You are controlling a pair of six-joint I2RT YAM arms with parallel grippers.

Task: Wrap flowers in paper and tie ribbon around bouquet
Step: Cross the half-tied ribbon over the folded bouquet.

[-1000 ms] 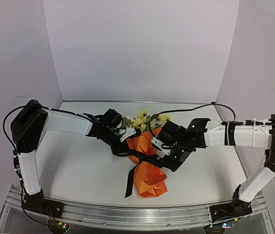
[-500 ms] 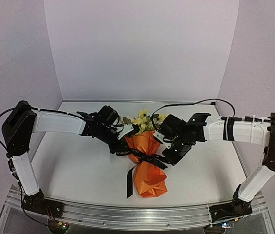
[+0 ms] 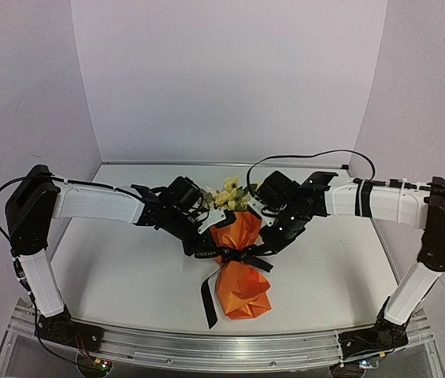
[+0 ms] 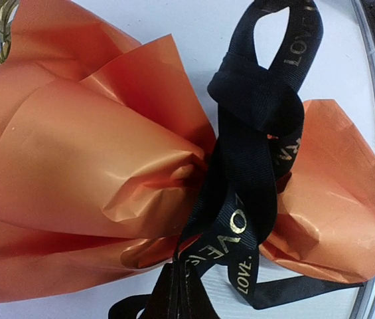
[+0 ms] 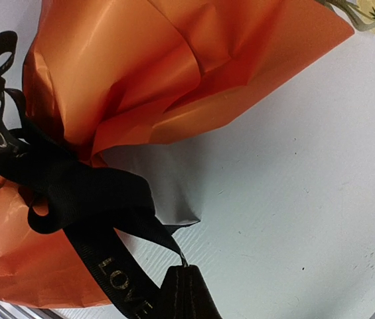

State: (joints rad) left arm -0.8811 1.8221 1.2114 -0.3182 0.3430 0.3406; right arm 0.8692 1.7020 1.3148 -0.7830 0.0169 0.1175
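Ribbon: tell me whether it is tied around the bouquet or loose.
Tied. The ribbon is knotted around the paper at its cinched middle, a loop standing out of the knot.

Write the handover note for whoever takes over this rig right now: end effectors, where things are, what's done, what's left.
Left end effector: shut on the ribbon, left of the knot.
Right end effector: shut on the ribbon, right of the knot.
Bouquet: lies on the table between the arms, flowers pointing away, paper wrapped around them.
Done: wrapping; ribbon knotted around the middle.
Left: probably snug the knot, then release both strands.
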